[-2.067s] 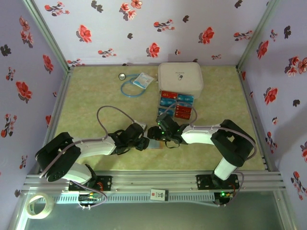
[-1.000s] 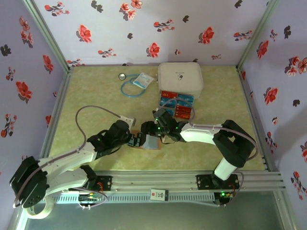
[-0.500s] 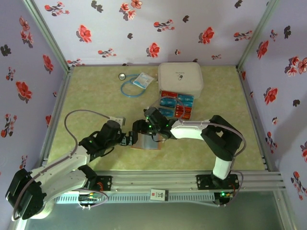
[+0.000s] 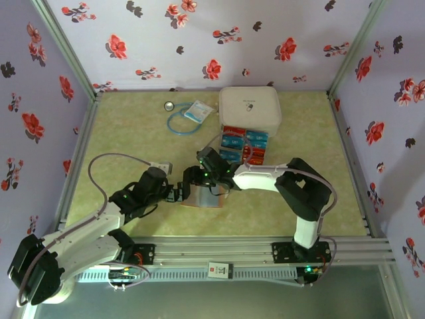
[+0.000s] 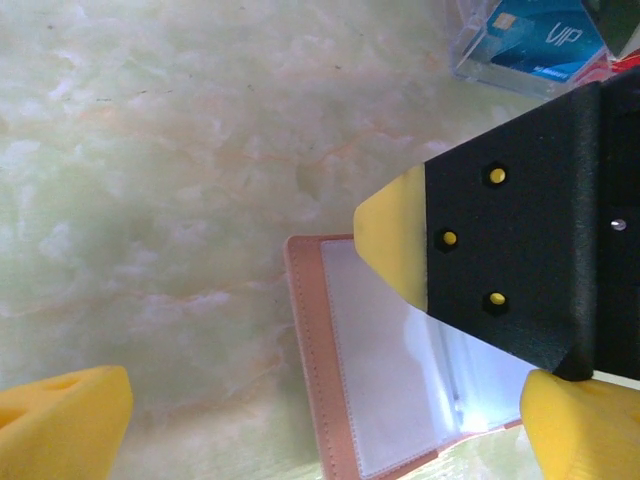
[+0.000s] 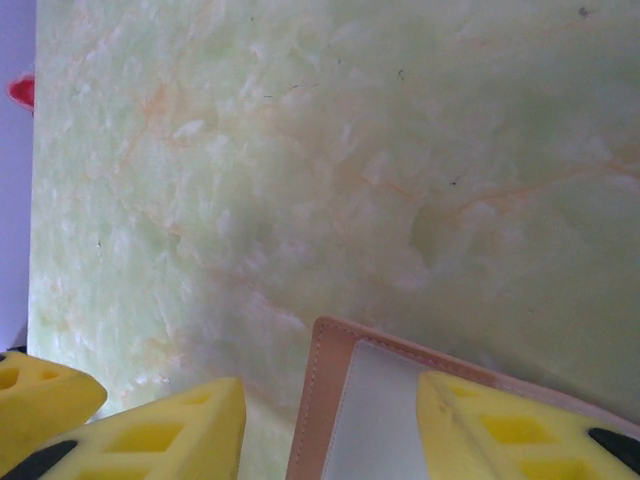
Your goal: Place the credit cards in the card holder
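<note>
Showing a pinkish-brown card holder [image 5: 306,340], red and blue credit cards [image 4: 244,145], yellow fingertips [image 6: 150,420], a white case [image 4: 250,107], a green-marbled table [image 4: 133,139] and purple red-flowered walls [image 4: 199,40].

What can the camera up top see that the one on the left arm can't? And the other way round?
Top view: the white zip case, a coiled blue cord and the flowery walls.
Left wrist view: close detail, such as the clear sleeves inside the card holder and the print VIP on a blue card.
Both: the open card holder lying flat on the green table, the credit cards past it, and the left gripper, open, at the holder's edge.
</note>
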{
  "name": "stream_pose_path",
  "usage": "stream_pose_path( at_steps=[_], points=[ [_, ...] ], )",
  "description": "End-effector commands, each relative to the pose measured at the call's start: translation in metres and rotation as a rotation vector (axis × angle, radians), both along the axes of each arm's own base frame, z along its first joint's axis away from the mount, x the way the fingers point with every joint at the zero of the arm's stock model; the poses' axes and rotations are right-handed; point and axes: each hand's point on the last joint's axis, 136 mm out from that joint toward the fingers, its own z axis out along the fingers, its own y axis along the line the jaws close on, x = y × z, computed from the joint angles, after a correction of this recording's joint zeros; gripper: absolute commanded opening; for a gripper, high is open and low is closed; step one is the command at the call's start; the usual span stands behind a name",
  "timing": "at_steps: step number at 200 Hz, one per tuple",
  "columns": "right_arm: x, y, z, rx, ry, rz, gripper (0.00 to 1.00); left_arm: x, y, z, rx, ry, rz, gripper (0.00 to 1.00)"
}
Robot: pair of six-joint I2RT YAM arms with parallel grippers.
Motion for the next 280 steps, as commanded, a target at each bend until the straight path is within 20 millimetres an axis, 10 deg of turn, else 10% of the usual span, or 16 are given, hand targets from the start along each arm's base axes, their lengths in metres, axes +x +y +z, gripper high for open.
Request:
stream_pose_path(
  at_steps=[1, 125, 219, 280],
  points=[
    [-0.004, -0.019, 0.027, -0.067, -0.052, 0.062, 0.48, 0.020, 0.004, 0.026, -0.059, -0.075, 0.087, 1.00],
    [0.067, -0.165, 0.061, -0.636, -0.272, 0.127, 0.47, 0.020, 0.000, 0.010, -0.030, 0.093, 0.084, 1.00],
    [0.075, -0.146, 0.023, -0.658, -0.173, 0.258, 0.37, 0.028, -0.008, -0.002, -0.024, 0.157, 0.083, 1.00],
    [0.116, -0.155, 0.015, -0.701, -0.159, 0.227, 0.37, 0.030, -0.009, -0.007, -0.024, 0.171, 0.082, 1.00]
  ],
)
